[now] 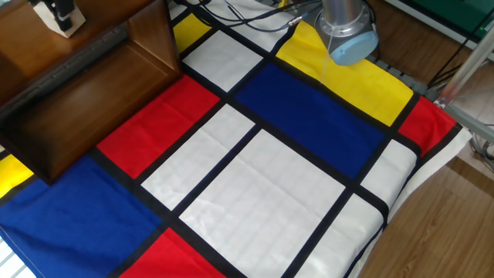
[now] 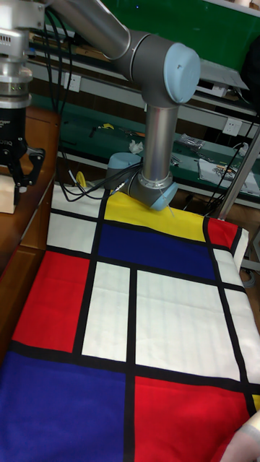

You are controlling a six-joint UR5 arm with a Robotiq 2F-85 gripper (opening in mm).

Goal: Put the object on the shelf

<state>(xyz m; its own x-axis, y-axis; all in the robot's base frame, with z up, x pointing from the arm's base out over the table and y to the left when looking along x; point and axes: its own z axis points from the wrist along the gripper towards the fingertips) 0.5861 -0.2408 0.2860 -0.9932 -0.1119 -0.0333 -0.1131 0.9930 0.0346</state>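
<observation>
The tabletop (image 1: 278,177) is covered by a cloth of red, blue, yellow and white panels edged in black. The dark brown shelf (image 1: 85,85) fills the far left and is cut off by the frame. The gripper (image 2: 20,180) hangs above its top board, fingers spread apart. The pale object (image 1: 65,28) sits on that board between the fingers; whether they touch it cannot be made out.

You see a cloth (image 1: 285,185) patterned in red, blue, yellow and white rectangles split by black bands. At the upper left of the frame the shelf (image 1: 85,85) is dark brown and the block (image 1: 68,29) pale beige. The arm (image 2: 155,86) is grey with light blue caps.
</observation>
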